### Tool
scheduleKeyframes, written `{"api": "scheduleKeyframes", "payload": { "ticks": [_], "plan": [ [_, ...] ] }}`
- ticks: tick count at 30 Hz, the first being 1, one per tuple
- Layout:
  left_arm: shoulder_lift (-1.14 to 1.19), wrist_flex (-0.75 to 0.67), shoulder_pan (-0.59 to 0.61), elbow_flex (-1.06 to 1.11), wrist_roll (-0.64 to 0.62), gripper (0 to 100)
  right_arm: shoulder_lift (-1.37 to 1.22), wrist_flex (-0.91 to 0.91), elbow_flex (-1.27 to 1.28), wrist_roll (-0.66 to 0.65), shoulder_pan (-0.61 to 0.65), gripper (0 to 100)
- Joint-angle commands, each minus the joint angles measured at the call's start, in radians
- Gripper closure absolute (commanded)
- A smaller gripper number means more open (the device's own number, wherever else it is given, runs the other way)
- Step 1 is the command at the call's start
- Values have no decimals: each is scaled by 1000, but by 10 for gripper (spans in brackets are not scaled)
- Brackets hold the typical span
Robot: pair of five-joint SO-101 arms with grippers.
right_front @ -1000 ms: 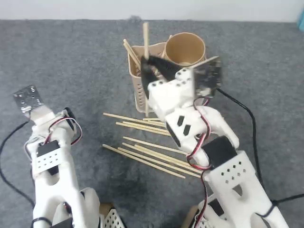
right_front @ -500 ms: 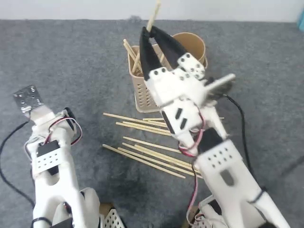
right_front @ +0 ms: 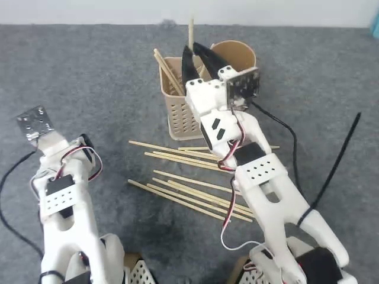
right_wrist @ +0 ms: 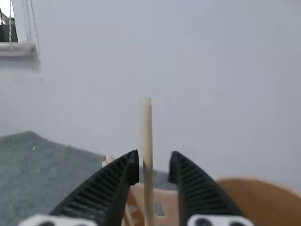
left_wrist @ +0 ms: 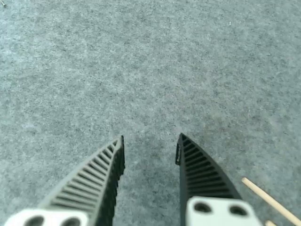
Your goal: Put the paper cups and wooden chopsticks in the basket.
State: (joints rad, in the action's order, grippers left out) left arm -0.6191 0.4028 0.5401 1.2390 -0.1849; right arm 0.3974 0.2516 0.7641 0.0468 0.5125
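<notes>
Two claws showed up. The right gripper [right_front: 199, 52] hung over the basket [right_front: 177, 121] with its fingers a little apart. One upright chopstick [right_wrist: 146, 132] stood between them. It touched one finger, and we saw a gap by the other. Some other sticks [right_front: 166, 68] leaned inside the basket. A paper cup [right_front: 240, 54] was right by it, but we could not tell if it sat inside. Many loose chopsticks [right_front: 189, 190] lay on the grey carpet [right_front: 89, 77] near the basket. The left gripper [left_wrist: 150, 141] was low over the carpet, fingers apart, holding nothing.
</notes>
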Motion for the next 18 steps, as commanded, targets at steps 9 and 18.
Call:
{"api": "scheduleKeyframes", "payload": {
  "ticks": [9,18],
  "plan": [
    [2,-28,0,-38,-9,829,232,-558,-259,206,-7,728],
    [2,-28,0,-38,-9,829,203,-843,-261,115,116,728]
  ]
}}
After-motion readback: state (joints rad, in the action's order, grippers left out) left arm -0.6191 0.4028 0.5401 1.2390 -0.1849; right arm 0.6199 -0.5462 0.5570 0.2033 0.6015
